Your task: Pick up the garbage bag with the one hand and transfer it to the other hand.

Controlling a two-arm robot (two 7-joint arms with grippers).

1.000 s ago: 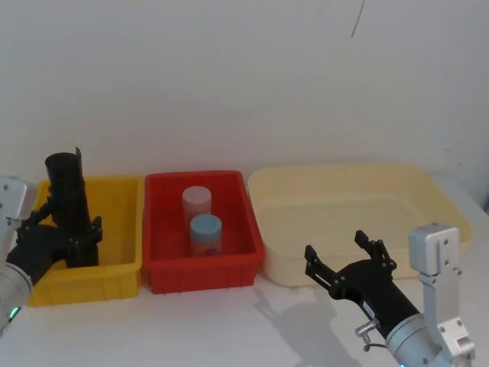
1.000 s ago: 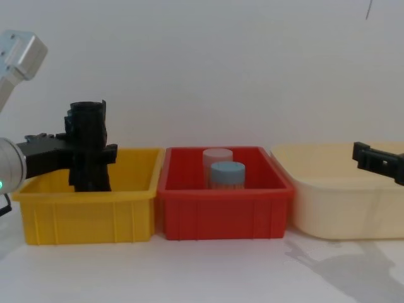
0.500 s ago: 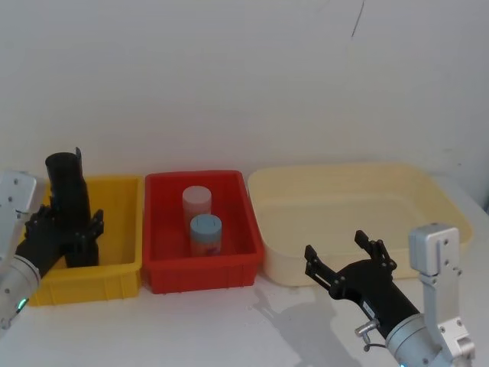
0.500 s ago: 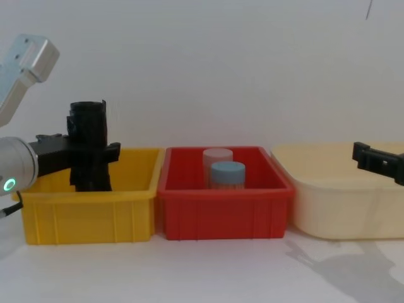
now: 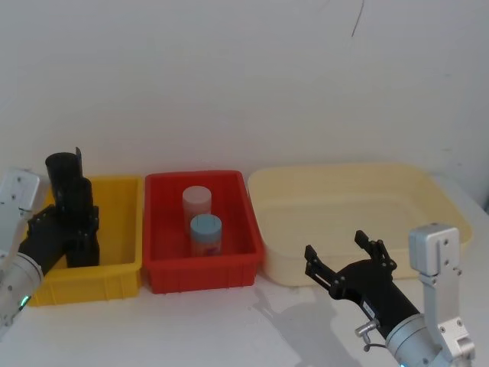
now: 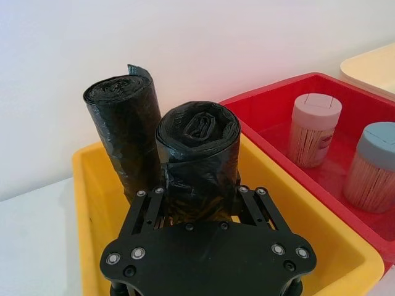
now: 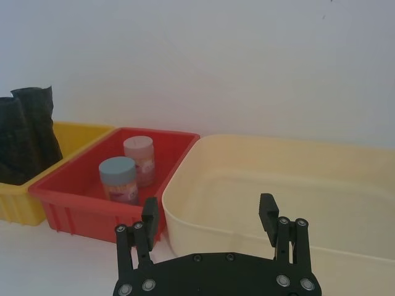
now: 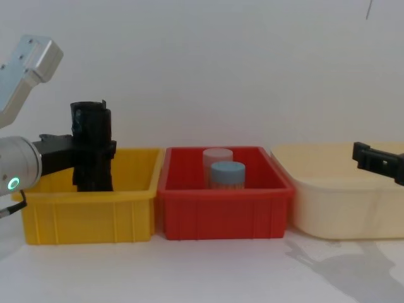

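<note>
Hold: my left gripper [image 6: 199, 192] clamps garbage bag [image 6: 197, 142] inside yellow bin [image 6: 92, 209].
Risk: twin roll [image 6: 120, 129] just beside may snag.
Right gripper [image 7: 208, 206]: agape, empty, right of bin.

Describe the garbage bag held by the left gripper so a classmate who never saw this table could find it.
Find the yellow bin, leftmost of three bins. Two upright black plastic rolls stand in it; the garbage bag is the one clasped by the left gripper. The other roll is ungripped and has a loose flap poking up.
</note>
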